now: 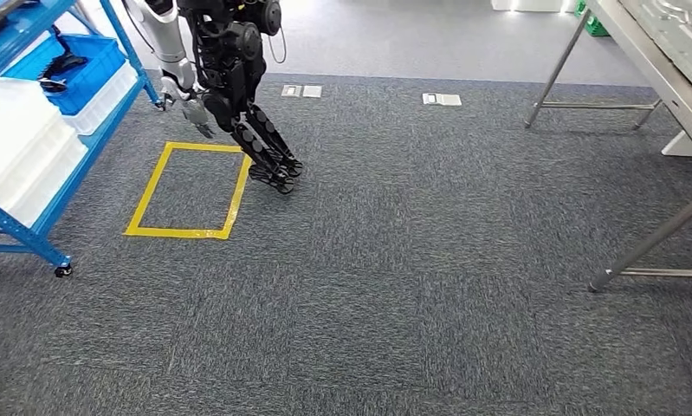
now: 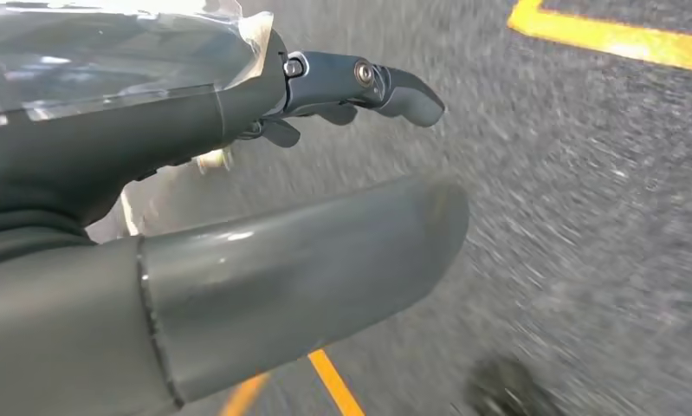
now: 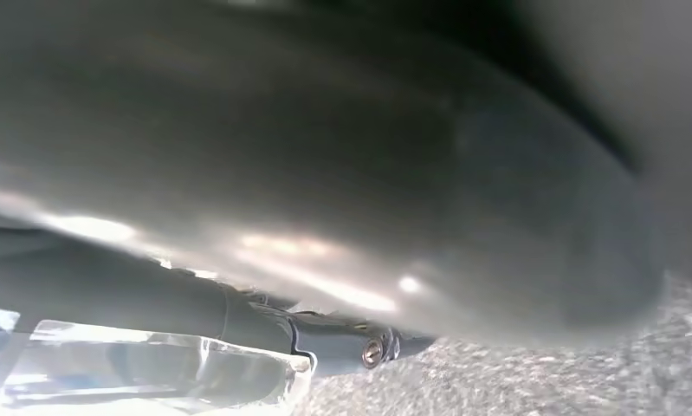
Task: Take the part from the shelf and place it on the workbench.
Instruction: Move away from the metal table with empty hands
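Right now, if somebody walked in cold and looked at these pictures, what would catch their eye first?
Probably the second humanoid robot, black-legged with a silver arm, standing on the grey carpet at the far corner of the yellow taped rectangle. Next, the blue shelf along the left edge, holding white bins and a blue crate. In the left wrist view, the left hand hangs above the carpet, a yellow tape line passing beneath it.

The blue shelf is cut off by the head view's left and top edges, and the counter by its right edge. The second robot is cropped above the waist. In the left wrist view the carpet is smeared by blur. The right hand is blurred, but it is open.
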